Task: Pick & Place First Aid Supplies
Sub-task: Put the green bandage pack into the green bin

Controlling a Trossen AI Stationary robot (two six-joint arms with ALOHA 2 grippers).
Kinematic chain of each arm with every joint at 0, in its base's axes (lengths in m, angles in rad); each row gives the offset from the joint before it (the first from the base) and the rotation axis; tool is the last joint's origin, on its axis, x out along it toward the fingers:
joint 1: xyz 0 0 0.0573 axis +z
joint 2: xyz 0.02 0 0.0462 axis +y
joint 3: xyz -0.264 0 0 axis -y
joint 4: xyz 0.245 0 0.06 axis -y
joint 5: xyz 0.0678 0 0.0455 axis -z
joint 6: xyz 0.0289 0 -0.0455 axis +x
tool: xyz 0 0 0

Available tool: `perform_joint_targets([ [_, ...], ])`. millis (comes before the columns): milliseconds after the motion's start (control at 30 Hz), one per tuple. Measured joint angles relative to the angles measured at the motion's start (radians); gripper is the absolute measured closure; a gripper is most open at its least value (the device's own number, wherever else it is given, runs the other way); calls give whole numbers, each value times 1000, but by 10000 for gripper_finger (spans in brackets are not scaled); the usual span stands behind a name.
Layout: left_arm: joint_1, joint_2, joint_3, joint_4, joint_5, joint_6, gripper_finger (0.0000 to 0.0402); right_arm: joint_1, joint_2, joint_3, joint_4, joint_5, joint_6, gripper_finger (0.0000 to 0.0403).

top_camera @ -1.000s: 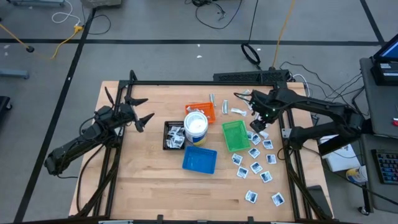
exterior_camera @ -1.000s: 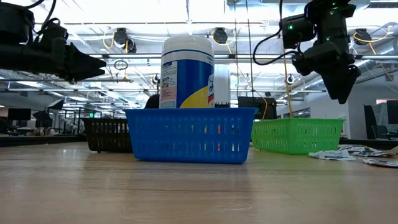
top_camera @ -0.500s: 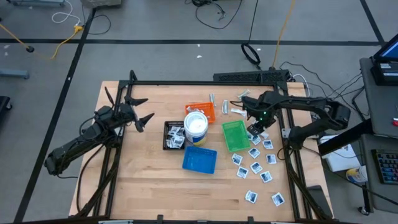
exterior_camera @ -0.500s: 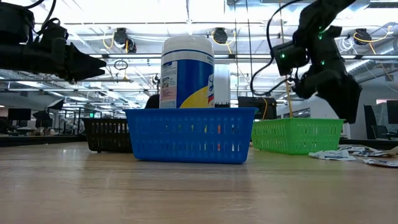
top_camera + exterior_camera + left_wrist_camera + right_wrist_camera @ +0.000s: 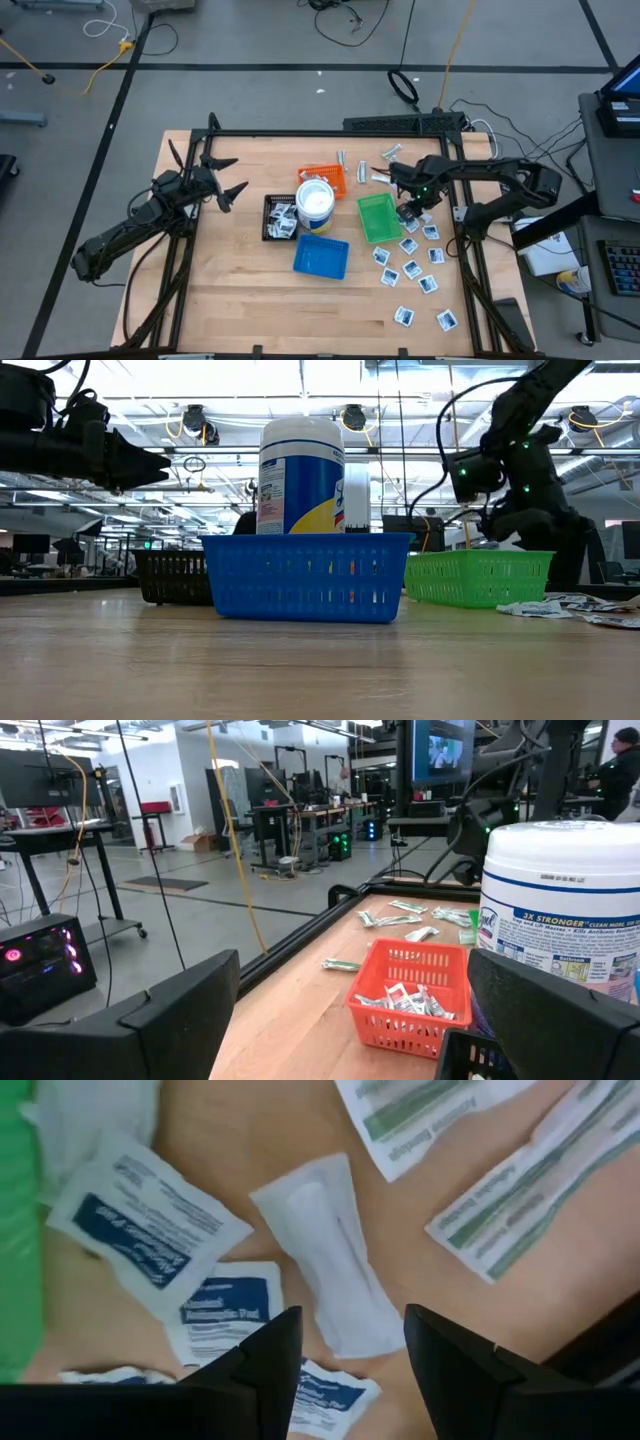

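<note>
Because a plain white strip point(image 5: 330, 1260) beside the green tray point(image 5: 377, 218) is targeted, the right hand point(image 5: 345, 1355) is lowered astride it, fingers apart; the left hand point(image 5: 228, 180) waits, spread wide.

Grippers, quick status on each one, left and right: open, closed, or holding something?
Left gripper: open, empty, above the table's left side.
Right gripper: open, low over a plain white wrapped strip, nothing gripped yet.

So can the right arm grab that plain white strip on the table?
Probably yes: the right gripper hangs just over the white strip, fingers open on either side, nothing covering it.
</note>
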Motion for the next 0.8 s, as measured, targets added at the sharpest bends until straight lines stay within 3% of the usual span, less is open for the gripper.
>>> perform_joint_targets([
  [367, 0, 0, 0, 0, 0, 0, 4, 15, -1, -75, 74, -3, 38, 241],
  [800, 0, 0, 0, 0, 0, 0, 4, 19, -14, -77, 63, 2, 36, 397],
])
